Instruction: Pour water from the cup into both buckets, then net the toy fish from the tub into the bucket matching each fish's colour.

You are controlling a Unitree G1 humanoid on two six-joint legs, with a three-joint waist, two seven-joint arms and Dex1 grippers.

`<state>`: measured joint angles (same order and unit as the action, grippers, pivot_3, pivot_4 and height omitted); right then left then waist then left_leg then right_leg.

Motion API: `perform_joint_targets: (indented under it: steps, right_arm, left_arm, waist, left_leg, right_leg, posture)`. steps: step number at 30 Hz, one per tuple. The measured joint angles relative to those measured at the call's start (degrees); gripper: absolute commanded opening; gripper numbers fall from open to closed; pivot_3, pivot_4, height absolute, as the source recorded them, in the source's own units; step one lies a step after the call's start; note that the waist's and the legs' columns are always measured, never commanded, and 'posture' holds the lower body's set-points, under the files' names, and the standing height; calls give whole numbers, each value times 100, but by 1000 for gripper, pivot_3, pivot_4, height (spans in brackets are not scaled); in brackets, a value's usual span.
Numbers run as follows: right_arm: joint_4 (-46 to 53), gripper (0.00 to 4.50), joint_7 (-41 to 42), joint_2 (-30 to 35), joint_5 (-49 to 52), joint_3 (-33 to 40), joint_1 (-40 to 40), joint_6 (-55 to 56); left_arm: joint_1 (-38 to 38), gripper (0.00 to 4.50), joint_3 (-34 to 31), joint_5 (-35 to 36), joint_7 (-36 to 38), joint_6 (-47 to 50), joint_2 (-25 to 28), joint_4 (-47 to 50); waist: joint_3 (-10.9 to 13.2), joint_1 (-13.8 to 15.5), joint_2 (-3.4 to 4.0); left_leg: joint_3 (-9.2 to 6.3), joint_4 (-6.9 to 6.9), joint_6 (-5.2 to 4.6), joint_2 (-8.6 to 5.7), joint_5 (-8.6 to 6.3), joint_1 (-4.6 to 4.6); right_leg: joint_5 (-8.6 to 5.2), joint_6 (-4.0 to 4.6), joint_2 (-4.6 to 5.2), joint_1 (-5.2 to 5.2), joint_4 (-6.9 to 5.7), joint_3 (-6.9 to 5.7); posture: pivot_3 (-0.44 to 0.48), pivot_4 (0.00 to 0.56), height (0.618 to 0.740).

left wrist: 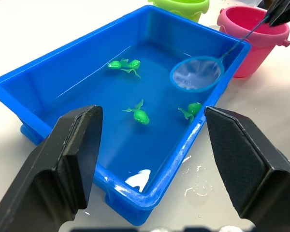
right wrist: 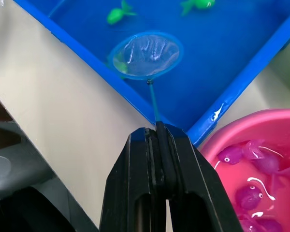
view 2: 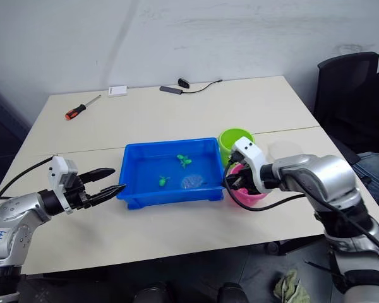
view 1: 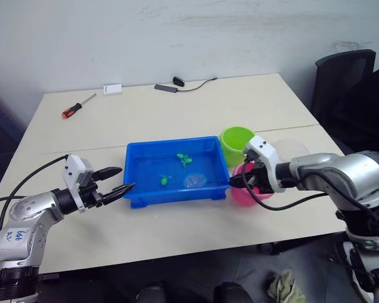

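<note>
Pink fish (right wrist: 241, 154) bucketed, seemingly all; 3 green fish (left wrist: 141, 115) left in tub (view 1: 139, 189). Right hand (right wrist: 157, 133) pinching net (right wrist: 146, 54); left hand (view 1: 114, 181) spread, idle.

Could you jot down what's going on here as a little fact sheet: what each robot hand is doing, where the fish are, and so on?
Right end effector: shut on the net handle
Net: hoop in the tub, holding no fish
Left end effector: open, holding nothing, near the tub's end
Tub: blue, holds water and three green fish
Pink bucket: holds water and pink fish
Green bucket: behind the pink one, contents hidden
</note>
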<state>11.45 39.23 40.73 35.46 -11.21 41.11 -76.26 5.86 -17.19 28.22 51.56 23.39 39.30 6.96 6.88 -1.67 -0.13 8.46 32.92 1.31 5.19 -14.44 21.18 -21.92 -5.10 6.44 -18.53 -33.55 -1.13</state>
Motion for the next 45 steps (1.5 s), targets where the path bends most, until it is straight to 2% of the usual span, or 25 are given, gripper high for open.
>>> perform_joint_targets:
  steps: [5, 15, 29, 35, 45]
  right_arm:
    - [-551, 0, -264, -402, -325, -227, 212, -13]
    - [-1391, 0, -617, -1079, -855, -238, 557, 145]
    - [-2303, 0, -742, -1673, -1361, -181, 834, 837]
    - [-2386, 0, -725, -1695, -1401, -126, 922, 871]
    - [-1776, 0, -704, -1561, -1316, 88, 766, 360]
  left_arm:
    - [-3, 3671, 0, 43, -17, 39, 1, 74]
    - [-80, 3671, -21, 83, -59, 108, 7, 173]
    - [-157, 3671, -93, 111, -101, 172, 28, 346]
    - [-162, 3671, -99, 112, -109, 191, 97, 346]
    - [-7, 3671, -79, 112, -96, 185, 95, 321]
  waist:
    - [0, 8, 1]
    - [-1, 0, 1]
    - [-1, -5, 1]
    - [0, -7, 1]
    - [-1, -5, 1]
  left_leg:
    - [0, 0, 1, -4, -1, 0]
    - [11, 0, 1, -3, -1, -1]
    - [13, 0, 4, -3, -1, 0]
    - [15, -1, 6, -2, -2, 0]
    - [14, -2, 20, 2, -10, 0]
  right_leg:
    - [1, -2, 3, -6, -2, -9]
    - [6, -8, 3, -5, -14, -25]
    - [9, -14, 1, -3, -22, -35]
    - [10, -15, 2, -5, -23, -37]
    - [10, -15, 7, -6, -16, -36]
  posture:
    - [0, 150, 733]
    - [0, 150, 733]
    - [0, 150, 733]
    - [0, 150, 733]
    - [0, 150, 733]
